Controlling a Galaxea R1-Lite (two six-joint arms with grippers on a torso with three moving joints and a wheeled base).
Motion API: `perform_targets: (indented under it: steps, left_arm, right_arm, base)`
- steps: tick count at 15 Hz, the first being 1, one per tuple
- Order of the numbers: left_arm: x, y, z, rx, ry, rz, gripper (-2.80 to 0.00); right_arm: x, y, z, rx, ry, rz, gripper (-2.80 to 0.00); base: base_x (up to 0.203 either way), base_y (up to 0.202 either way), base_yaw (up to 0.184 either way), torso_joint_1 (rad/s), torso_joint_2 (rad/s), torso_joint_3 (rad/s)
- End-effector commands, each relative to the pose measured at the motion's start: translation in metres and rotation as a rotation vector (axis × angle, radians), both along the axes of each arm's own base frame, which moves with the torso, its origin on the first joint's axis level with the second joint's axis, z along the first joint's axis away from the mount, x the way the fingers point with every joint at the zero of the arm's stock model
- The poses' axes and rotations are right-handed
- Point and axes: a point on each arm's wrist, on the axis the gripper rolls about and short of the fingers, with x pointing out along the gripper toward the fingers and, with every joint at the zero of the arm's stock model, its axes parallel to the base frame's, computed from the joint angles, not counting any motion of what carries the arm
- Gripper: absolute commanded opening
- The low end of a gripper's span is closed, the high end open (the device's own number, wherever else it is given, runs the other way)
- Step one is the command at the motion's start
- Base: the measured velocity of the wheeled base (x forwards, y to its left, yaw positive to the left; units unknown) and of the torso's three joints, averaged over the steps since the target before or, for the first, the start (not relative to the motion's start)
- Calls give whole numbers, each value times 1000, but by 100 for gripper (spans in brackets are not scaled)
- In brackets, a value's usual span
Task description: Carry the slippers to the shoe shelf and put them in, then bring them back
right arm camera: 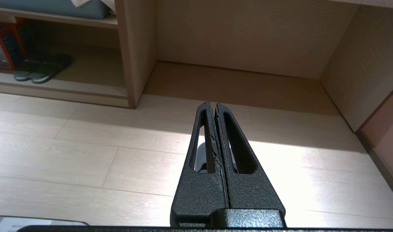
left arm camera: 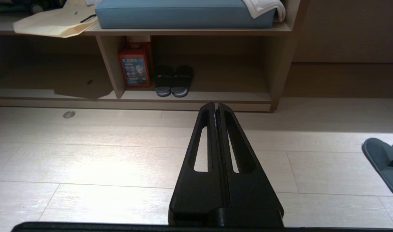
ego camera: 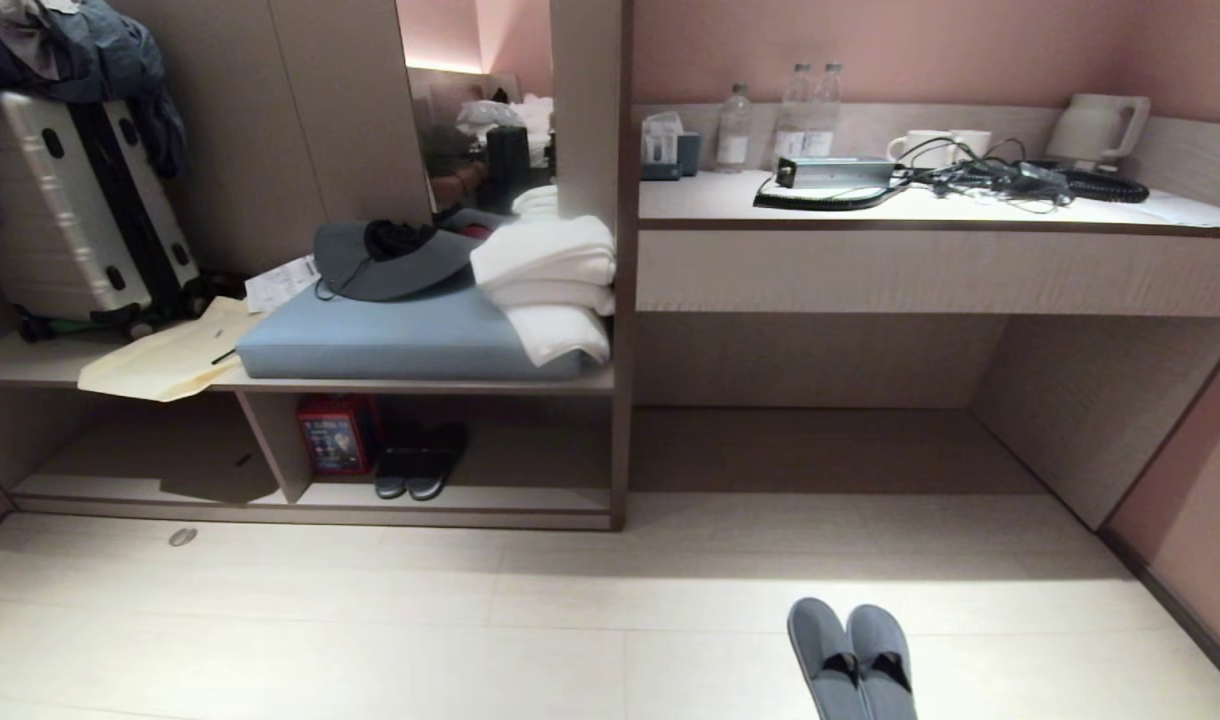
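1. The slippers [ego camera: 852, 660] lie side by side and touching on the floor [ego camera: 470, 620], at about 5 o'clock in the head view, partly cut off by the lower edge. Nothing holds them.
2. The shoe shelf [ego camera: 450, 500] stands well apart from them, at about 10 o'clock from the pair. Its right-hand compartment already holds a dark pair of shoes [ego camera: 420, 470] and, just beside those, a red box [ego camera: 335, 435] against the divider.
3. Above the shelf sit a blue cushion [ego camera: 400, 335] and folded white towels [ego camera: 555, 290]; the table [ego camera: 930, 215] with bottles and cables runs off at 2 o'clock.
4. The left gripper [left arm camera: 215, 104] hangs over bare floor, jaws pressed together and empty. The right gripper [right arm camera: 212, 103] likewise has its jaws together with nothing between them.
5. Risks, as I judge them:
   - The slippers are thin and flat, so jaws coming down on them may scrape the floor or pinch only one.
   - Soft fabric could sag and slip out while being carried.
   - The dark pair could be mistaken for the target, or knocked when placing beside it.
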Motion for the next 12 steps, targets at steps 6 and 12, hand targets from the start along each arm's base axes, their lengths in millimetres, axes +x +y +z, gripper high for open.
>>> perform_targets:
  steps: [6,12]
  left_arm:
    - [0,0,0,0,1,1,-280]
    - [0,0,0,0,0,1,-280]
  right_arm:
    - [0,0,0,1,1,0,-280]
    - [0,0,0,1,0,-3,-280]
  base:
    - [0,197,-3,3,1,5]
    - [0,198,-3,4,3,4]
